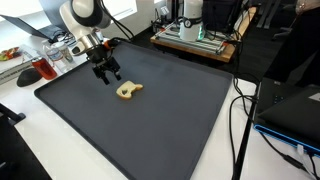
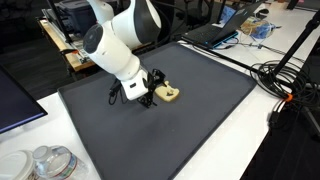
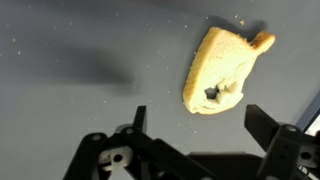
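the empty, wide-open gripper (image 1: 110,78) hovers near a small tan piece of bread (image 3: 222,68) at its one o'clock, likely light and stiff, best pinched across its narrow sides.

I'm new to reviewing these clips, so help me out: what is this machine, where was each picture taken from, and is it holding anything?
The white machine is a robot arm ending in a black two-fingered gripper. Two pictures come from cameras standing outside the robot; the third comes from a camera on its wrist, looking down past the fingers. On the dark grey mat lies one small tan object, a piece of bread. The gripper is open, close beside it, and holds nothing.
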Motion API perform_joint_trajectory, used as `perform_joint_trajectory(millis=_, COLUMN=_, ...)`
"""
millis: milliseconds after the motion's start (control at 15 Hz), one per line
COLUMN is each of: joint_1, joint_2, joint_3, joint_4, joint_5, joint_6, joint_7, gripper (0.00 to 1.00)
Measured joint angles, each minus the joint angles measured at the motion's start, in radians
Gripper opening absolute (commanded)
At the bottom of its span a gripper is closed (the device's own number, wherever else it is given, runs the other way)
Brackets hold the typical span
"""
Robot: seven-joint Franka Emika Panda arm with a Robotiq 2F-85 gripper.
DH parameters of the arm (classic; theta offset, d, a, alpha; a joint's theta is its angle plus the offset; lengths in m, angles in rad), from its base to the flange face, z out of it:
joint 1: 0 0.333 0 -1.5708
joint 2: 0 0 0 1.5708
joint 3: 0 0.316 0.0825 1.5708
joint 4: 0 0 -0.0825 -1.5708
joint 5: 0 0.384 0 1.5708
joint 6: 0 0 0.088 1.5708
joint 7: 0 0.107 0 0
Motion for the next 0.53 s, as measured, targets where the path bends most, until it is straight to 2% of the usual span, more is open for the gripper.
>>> perform_joint_trajectory(millis=533, joint_1=-0.012, joint_2=-0.169, joint_3=-0.028, joint_4=-0.307, joint_5=0.354, joint_6=0.126, joint_7=-0.235, gripper=1.0)
